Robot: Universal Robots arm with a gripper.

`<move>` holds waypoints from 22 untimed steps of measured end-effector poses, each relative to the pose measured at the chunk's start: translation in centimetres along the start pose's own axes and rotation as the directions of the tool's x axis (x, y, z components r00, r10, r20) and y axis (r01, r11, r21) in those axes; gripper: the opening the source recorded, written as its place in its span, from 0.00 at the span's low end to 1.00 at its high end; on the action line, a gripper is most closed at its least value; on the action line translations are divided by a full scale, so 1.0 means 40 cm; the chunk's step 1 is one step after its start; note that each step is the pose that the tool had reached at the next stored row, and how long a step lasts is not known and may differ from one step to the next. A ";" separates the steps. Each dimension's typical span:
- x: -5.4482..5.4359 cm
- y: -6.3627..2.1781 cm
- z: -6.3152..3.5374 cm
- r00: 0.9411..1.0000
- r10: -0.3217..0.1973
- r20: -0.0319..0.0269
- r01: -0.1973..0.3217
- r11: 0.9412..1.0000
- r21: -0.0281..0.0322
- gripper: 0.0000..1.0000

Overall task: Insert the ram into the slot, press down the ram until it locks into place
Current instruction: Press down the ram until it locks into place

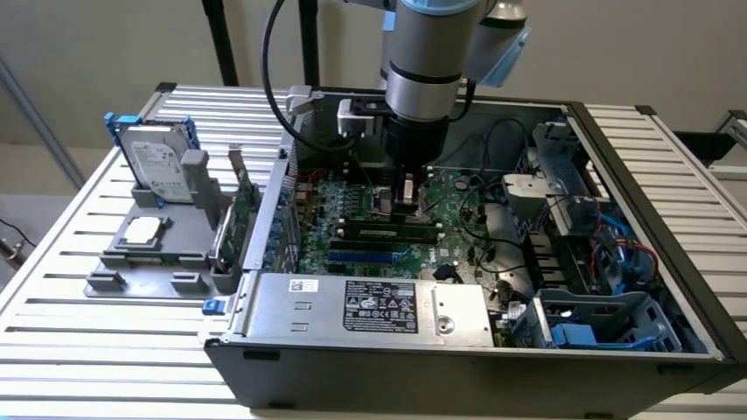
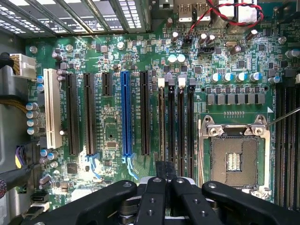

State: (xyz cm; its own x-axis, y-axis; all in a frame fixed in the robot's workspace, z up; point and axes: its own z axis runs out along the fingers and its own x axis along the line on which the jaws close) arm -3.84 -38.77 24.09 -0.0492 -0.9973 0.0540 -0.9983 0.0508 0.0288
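The tool (image 2: 164, 199), fingers drawn narrow, presses on the top edge of the ram (image 2: 162, 133), which stands upright in its slot (image 2: 171, 124) directly beneath. Insertion looks done; whether it is locked I cannot tell.

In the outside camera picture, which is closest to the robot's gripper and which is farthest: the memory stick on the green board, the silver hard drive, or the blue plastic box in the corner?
1. The ram: on the motherboard, just below the gripper.
2. The hard drive: on the grey stand, outside the case, toward the exterior view's left.
3. The blue plastic box: in the case's near corner, toward the exterior view's right.
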 end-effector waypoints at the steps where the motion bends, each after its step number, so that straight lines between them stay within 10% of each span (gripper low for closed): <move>1: 0.000 0.000 0.000 1.000 0.000 0.000 0.000 1.000 0.000 0.11; 14: -0.001 0.004 0.015 1.000 0.000 0.000 0.000 1.000 0.003 0.11; 22: -0.001 0.013 0.030 1.000 0.001 0.000 -0.001 1.000 0.017 0.11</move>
State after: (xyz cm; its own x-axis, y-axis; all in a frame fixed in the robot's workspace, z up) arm -4.42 -38.78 22.89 -0.0500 -0.9973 0.0542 -0.9986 0.0507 0.0120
